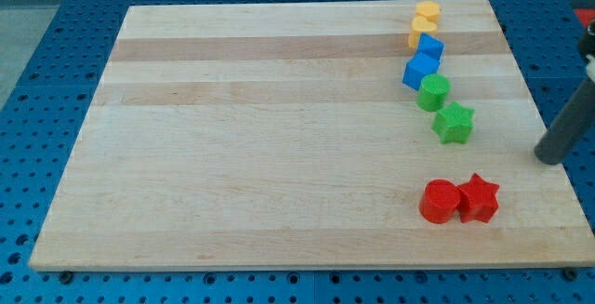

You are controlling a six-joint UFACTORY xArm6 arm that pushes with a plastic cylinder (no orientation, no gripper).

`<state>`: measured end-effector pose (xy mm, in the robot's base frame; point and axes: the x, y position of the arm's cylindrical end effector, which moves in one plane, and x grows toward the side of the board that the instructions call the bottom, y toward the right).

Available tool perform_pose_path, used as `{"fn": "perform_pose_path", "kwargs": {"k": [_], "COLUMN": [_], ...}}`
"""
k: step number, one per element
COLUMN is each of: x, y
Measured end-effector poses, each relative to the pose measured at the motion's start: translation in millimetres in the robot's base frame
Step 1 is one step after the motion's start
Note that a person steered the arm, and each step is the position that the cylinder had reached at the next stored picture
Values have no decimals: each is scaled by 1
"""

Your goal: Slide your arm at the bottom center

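Right now, in the camera view, the rod's tip rests near the desk's right edge, well right of the green star and above the red cylinder touching the red star. No hand exists here, only a bare rod, so there is no opening to report. The bottom center looks free. I'd sweep low along the bottom edge, passing under the red pair without nudging them.
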<state>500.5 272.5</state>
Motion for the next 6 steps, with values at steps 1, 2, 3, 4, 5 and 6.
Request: {"fn": "perform_pose_path", "kwargs": {"k": [1,2,3,4,5,6], "x": [0,0,0,7,55,118], "y": [-55,-100,-131,-184,-213,-213]}}
